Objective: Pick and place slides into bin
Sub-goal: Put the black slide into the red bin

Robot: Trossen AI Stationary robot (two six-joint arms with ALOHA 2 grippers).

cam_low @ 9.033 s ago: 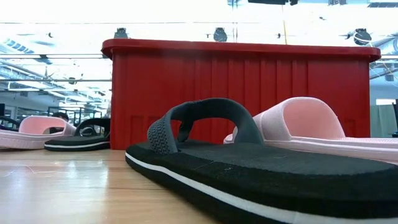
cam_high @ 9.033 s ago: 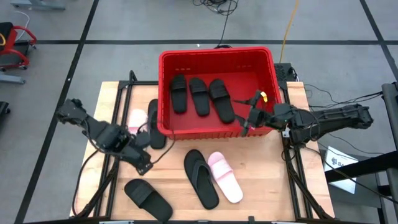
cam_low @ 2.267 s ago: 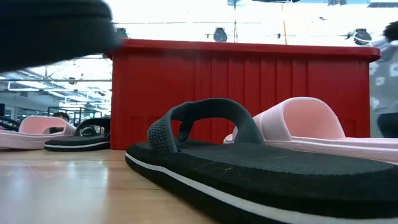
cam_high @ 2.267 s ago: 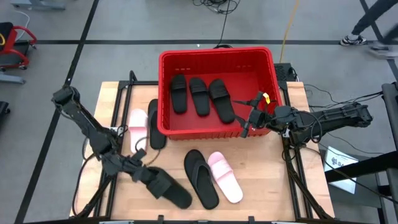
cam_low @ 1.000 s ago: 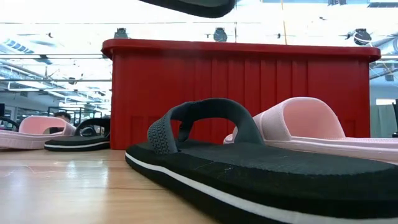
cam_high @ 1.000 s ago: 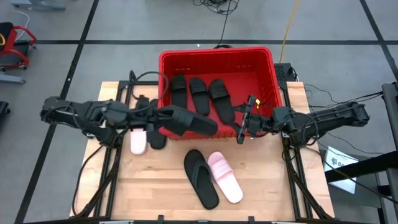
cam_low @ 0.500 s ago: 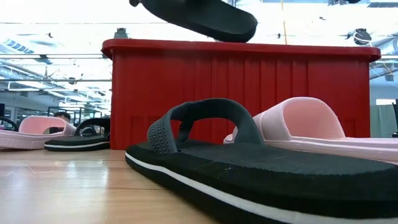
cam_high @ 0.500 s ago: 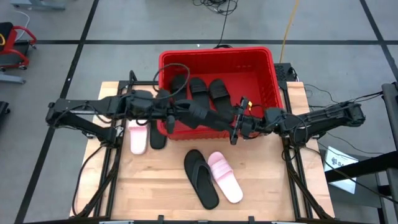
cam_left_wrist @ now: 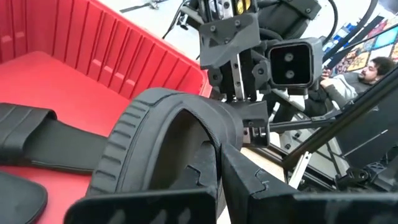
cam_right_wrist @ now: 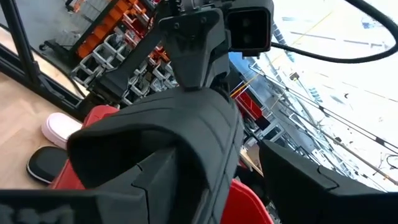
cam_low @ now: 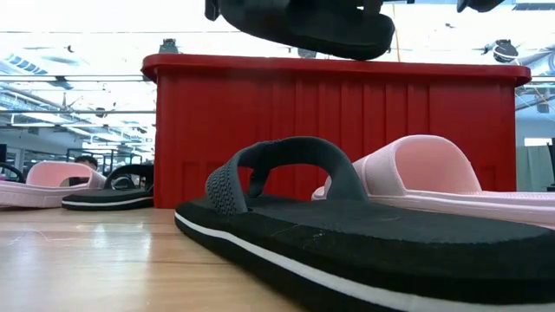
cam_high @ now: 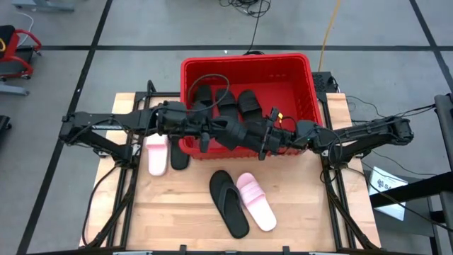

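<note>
Black slide [cam_high: 237, 133] hangs over the bin's [cam_high: 244, 62] 6 o'clock rim, left gripper [cam_high: 209, 129] clamped on it; right gripper [cam_high: 267, 138] fingers apart around its toe.

A wooden table [cam_high: 184, 212] fills the lower middle of the high view, its bare planks pale. Grey floor [cam_high: 141, 28] crossed by dark lines surrounds it. A red stand [cam_high: 15, 53] sits at the far left edge, a yellow cable [cam_high: 328, 28] runs down from the top right, and a black cable [cam_high: 244, 7] coils at top centre. A white sheet [cam_high: 383, 180] lies at lower right. A person [cam_left_wrist: 357, 68] shows at the right of the left wrist view.
</note>
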